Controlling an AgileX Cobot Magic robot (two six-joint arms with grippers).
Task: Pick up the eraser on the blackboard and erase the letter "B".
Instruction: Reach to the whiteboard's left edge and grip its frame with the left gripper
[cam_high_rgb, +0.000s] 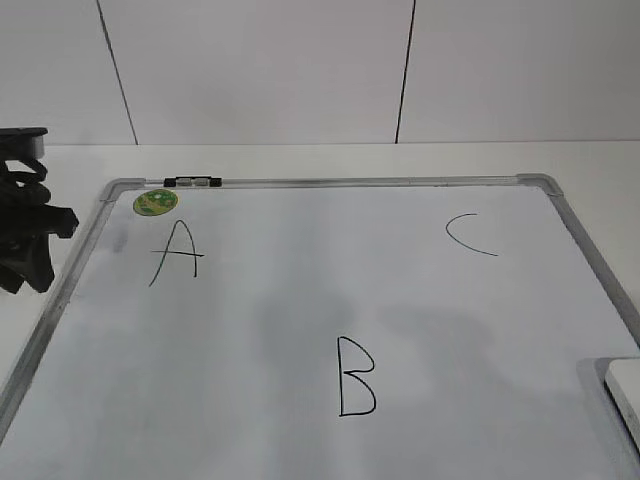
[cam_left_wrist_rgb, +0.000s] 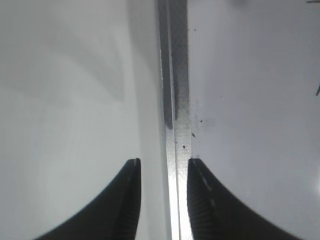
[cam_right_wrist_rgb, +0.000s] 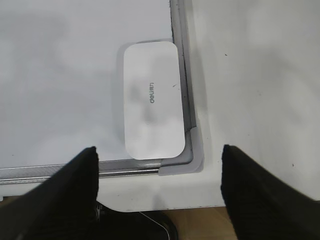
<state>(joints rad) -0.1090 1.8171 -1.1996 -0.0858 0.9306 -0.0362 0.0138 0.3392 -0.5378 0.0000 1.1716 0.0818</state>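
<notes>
The eraser (cam_right_wrist_rgb: 153, 100) lay in a blackboard (cam_high_rgb: 300, 320) corner; the right gripper (cam_right_wrist_rgb: 159, 170) was spread above it, and the letter "B" (cam_high_rgb: 356, 377) was left intact.

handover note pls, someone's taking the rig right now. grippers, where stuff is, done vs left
Left gripper: open, empty, over the blackboard's left frame.
Right gripper: open wide, empty, above the eraser.
Eraser lies flat in the corner of the blackboard, against the frame, not picked up.
Letter "B" intact at lower centre; A and C also there.
Done: nothing. Left: grasp eraser, wipe the B only.
</notes>
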